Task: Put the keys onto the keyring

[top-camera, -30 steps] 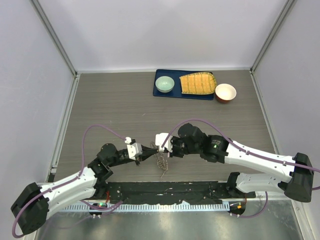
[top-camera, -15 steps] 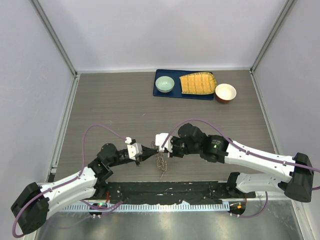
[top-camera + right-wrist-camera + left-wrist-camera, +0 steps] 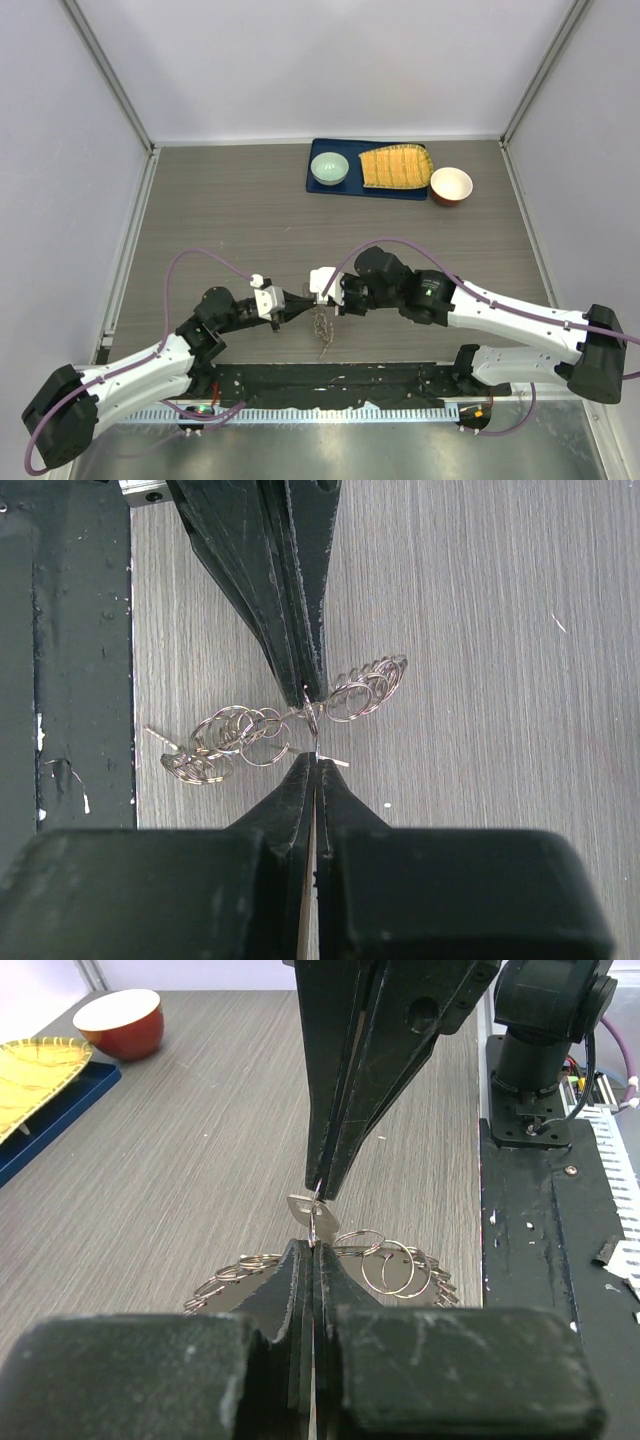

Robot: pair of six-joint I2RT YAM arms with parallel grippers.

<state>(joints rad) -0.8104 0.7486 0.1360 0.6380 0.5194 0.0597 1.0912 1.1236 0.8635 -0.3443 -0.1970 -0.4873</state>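
We see the left gripper (image 3: 307, 1251) clenched, its dark, scuffed fingers pressed flat together with no gap, and it appears to pinch one loop of the keyring (image 3: 385, 1265). That would keep the bundle lifted and steady well above the table (image 3: 200, 1160). Facing it tip to tip, the right gripper (image 3: 321, 1186) is likewise pinched tight. We judge that it grips the key (image 3: 301, 1207), a small flat silver piece lying right at its tip and touching the loop between the two tools. Holding each part in its own gripper, nose to nose, is what lets the thin key be worked onto the wire. The contact point is tiny, so we cannot tell whether the key is already threaded. The keyring itself is a drooping cluster of thin, shiny wire loops that fan out to either side of the pinch and hang near the black base plate at the table's near edge. The table is matt grey wood grain. Well apart at the far side sit a glossy red bowl (image 3: 122, 1020) and a blue tray (image 3: 55, 1110).
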